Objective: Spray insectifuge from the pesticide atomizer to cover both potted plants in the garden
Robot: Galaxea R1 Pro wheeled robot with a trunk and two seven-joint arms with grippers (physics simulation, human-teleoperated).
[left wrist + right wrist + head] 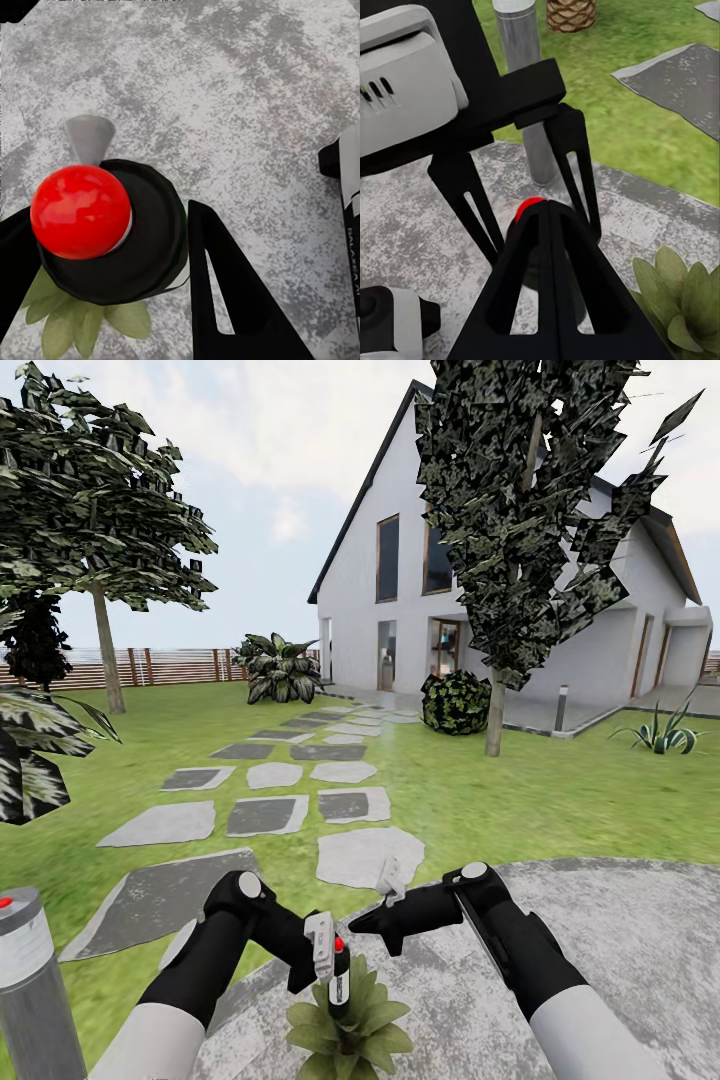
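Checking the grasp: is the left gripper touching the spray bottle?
Touching. In the left wrist view the left gripper's fingers press against both sides of the spray bottle, no gap showing.

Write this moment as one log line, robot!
left gripper: shut on pesticide atomizer | atomizer: upright above potted plant | right gripper: jaws shut, beside it | ground: stone patio

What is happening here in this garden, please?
The robot stands at the edge of the round stone patio. Its left gripper holds the pesticide atomizer upright, red top up, just above a small potted plant. The right gripper is shut and empty, close beside the left one. No spray is visible.
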